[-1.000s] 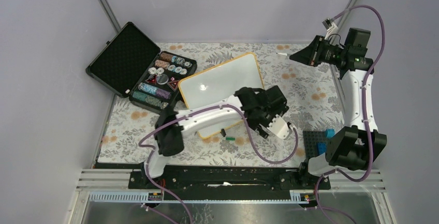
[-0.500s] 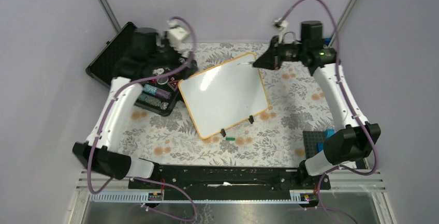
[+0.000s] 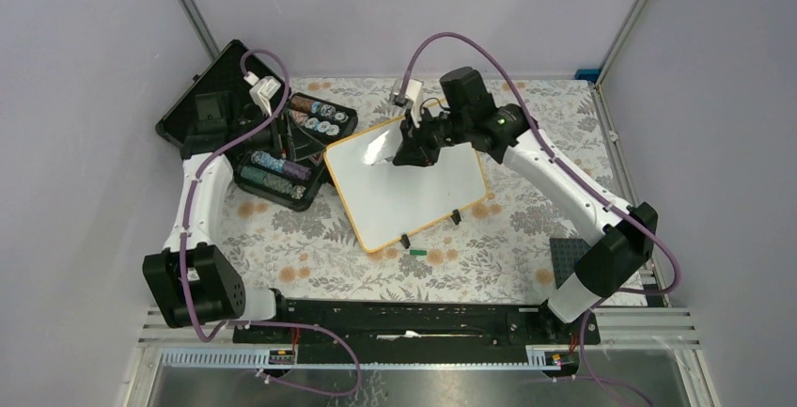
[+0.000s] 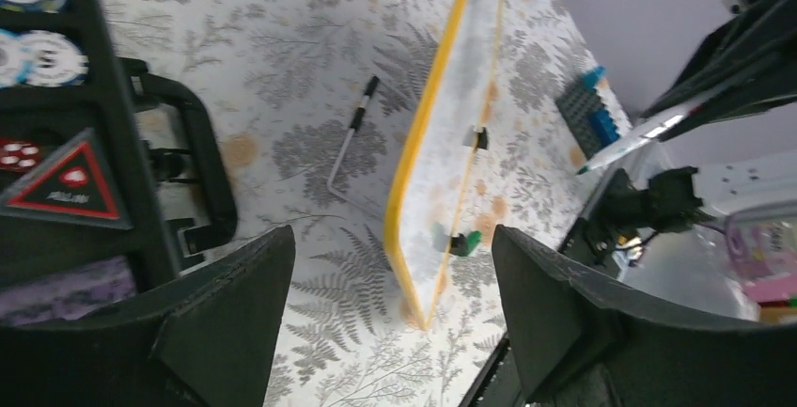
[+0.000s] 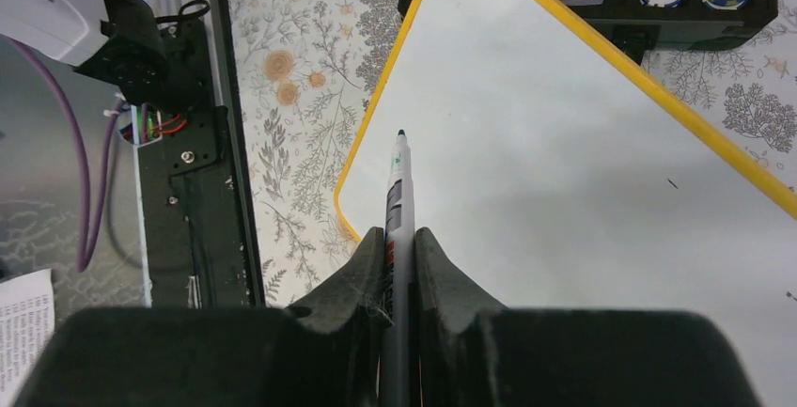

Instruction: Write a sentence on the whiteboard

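Observation:
The whiteboard [image 3: 423, 195] lies tilted mid-table, with an orange-yellow rim and two black clip feet [image 3: 405, 240] on its near edge. Its face [image 5: 583, 172] is blank; no sentence shows on it. My right gripper [image 3: 411, 153] hovers over the board's far part, shut on a marker [image 5: 399, 191] whose dark tip points at the board near its corner. My left gripper [image 3: 285, 139] is by the case's near edge, left of the board. It is open, with nothing between its fingers [image 4: 226, 322]; the board's rim [image 4: 423, 172] shows edge-on past them.
An open black case [image 3: 226, 97] with poker chips [image 3: 315, 116] sits at the back left, close to the board's corner. A green cap [image 3: 418, 251] lies just in front of the board. A dark baseplate with blue bricks [image 3: 575, 258] is at the right front. A bent wire stand props the board up from behind.
My right arm has swung left from the back right corner to above the board, still holding the marker. My left arm went from over the board to the case.

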